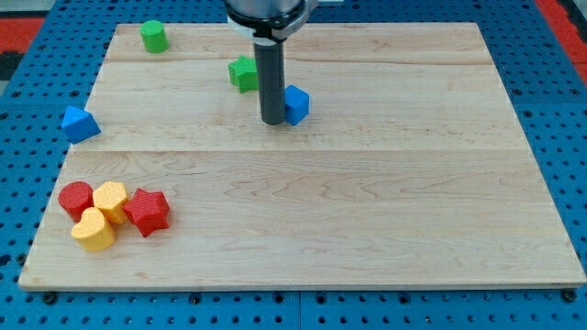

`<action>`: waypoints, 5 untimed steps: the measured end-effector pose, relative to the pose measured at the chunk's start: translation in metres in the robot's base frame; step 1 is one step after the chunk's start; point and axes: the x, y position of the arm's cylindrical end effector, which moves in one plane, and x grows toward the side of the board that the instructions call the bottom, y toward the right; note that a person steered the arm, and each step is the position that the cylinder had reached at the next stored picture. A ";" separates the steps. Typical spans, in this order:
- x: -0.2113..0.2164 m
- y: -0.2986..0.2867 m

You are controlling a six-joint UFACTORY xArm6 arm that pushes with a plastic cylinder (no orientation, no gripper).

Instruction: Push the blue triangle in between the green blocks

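Observation:
The blue triangle (pixel 80 124) lies at the board's left edge, partly over it. A green cylinder (pixel 153 37) stands near the top left. A green star-like block (pixel 244 72) lies at the top centre. My tip (pixel 273 121) is on the board just right of and below the green star block, touching the left side of a blue cube (pixel 296 104). The tip is far to the right of the blue triangle.
A cluster lies at the lower left: a red cylinder (pixel 75 199), a yellow block (pixel 111 201), a yellow heart (pixel 94 230) and a red star (pixel 148 212). The wooden board (pixel 367 211) sits on a blue pegboard.

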 end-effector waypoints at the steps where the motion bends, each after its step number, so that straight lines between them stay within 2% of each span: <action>1: 0.055 -0.041; 2: 0.103 -0.129; 3: 0.100 -0.218; 4: 0.086 -0.277; 5: 0.073 -0.278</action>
